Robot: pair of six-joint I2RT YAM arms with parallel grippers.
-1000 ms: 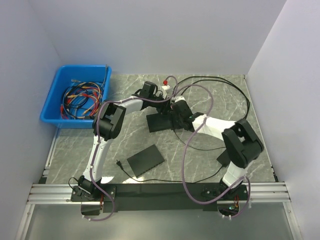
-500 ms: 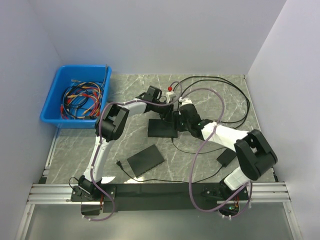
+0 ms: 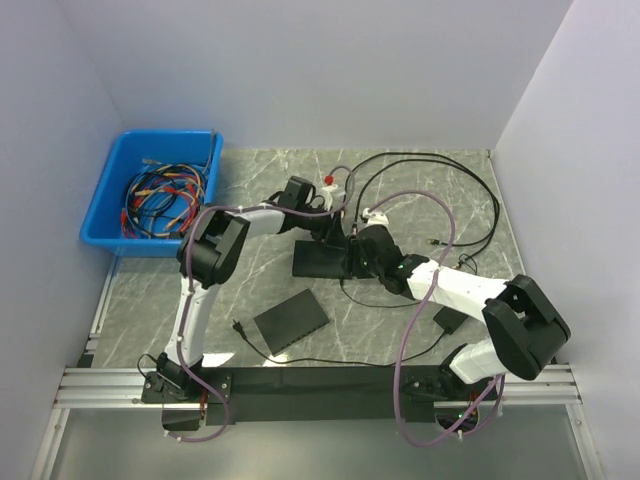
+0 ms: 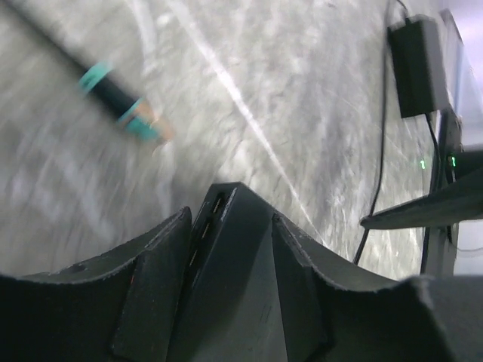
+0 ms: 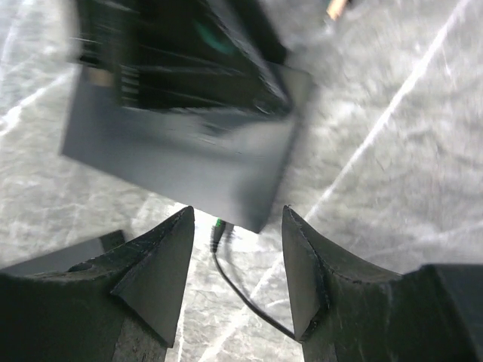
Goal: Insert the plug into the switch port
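The switch (image 3: 315, 262) is a flat black box in the middle of the table. In the left wrist view my left gripper (image 4: 230, 217) is shut on the switch (image 4: 226, 264), whose row of ports runs along the edge by the left finger. My right gripper (image 5: 238, 211) is open just in front of the switch (image 5: 177, 143), with nothing between its fingers. A black plug (image 5: 219, 234) on a thin black cord sits at the switch's near edge, with a green glint at its tip. Blur hides whether it is seated.
A second flat black box (image 3: 291, 320) lies nearer the arm bases. A black power adapter (image 3: 450, 320) rests at the right, also in the left wrist view (image 4: 419, 64). A blue bin (image 3: 120, 215) of cables stands at the far left. A teal-banded cable end (image 4: 124, 105) lies on the marble.
My right arm has stretched out, its elbow swinging right and nearer, and its gripper has risen a little at the switch's right edge. The left gripper has stayed on the switch.
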